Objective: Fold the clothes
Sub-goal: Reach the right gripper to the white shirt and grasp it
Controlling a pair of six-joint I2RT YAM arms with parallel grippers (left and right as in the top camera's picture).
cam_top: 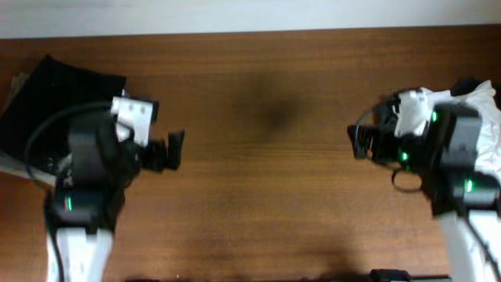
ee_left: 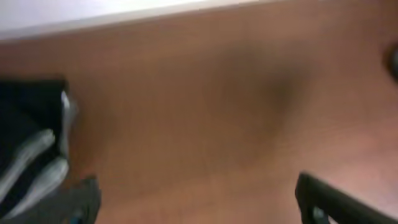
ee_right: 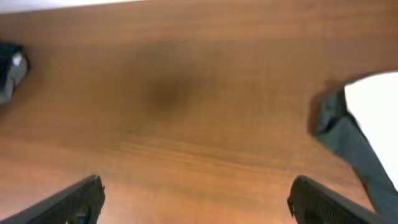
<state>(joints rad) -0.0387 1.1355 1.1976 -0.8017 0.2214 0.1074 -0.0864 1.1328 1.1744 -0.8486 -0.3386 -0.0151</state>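
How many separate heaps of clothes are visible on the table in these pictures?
2. A dark heap lies at the far left; a white heap lies at the far right, partly hidden. The grey strip beside the white one may belong to another garment.

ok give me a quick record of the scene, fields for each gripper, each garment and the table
left gripper: open, holding nothing, pointing toward table centre
right gripper: open, holding nothing, pointing toward table centre
dark garment: far left of the table, lying fairly flat, partly under the left arm
white garment: far right edge, bunched and wrinkled, partly hidden by the right arm
table: brown wood
contact: neither gripper touches fabric
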